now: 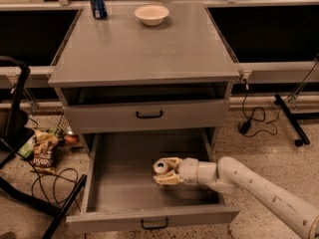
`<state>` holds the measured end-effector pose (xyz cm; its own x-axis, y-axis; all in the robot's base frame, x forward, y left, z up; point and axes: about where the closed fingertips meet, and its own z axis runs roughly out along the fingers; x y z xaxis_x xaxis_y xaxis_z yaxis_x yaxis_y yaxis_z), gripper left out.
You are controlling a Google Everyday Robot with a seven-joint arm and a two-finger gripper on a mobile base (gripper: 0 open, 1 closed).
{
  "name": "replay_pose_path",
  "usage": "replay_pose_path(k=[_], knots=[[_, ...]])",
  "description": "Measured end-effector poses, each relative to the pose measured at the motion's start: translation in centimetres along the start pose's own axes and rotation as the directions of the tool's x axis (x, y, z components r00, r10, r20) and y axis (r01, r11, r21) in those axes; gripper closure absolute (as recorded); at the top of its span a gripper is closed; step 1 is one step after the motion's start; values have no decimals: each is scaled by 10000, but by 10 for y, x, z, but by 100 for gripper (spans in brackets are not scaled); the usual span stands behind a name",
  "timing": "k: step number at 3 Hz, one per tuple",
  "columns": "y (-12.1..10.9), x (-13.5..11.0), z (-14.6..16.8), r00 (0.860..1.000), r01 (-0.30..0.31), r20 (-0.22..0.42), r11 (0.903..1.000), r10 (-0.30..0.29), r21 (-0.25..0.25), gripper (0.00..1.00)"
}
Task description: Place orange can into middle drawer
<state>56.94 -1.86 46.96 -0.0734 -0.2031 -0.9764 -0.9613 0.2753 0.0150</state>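
The middle drawer (107,185) is pulled wide open at the bottom of the grey cabinet, its small black handle at the front. My gripper (164,172) reaches in from the right, inside the drawer space, and is shut on the orange can (161,167). Only the can's silver top with pull tab and a bit of gold side show between the cream fingers (167,179). The can is held upright, low in the drawer; I cannot tell whether it touches the floor.
The upper handled drawer (148,114) is shut. A dark blue can (97,2) and a white bowl (151,14) stand on the cabinet top (144,49). A snack bag (44,154), cables and a black stand lie on the floor at left.
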Motion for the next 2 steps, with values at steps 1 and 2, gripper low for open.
replay_pose_path(k=[1, 2], knots=[[0, 0, 0, 10000, 0, 0, 10000, 0, -1, 84], [0, 0, 0, 10000, 0, 0, 10000, 0, -1, 63]])
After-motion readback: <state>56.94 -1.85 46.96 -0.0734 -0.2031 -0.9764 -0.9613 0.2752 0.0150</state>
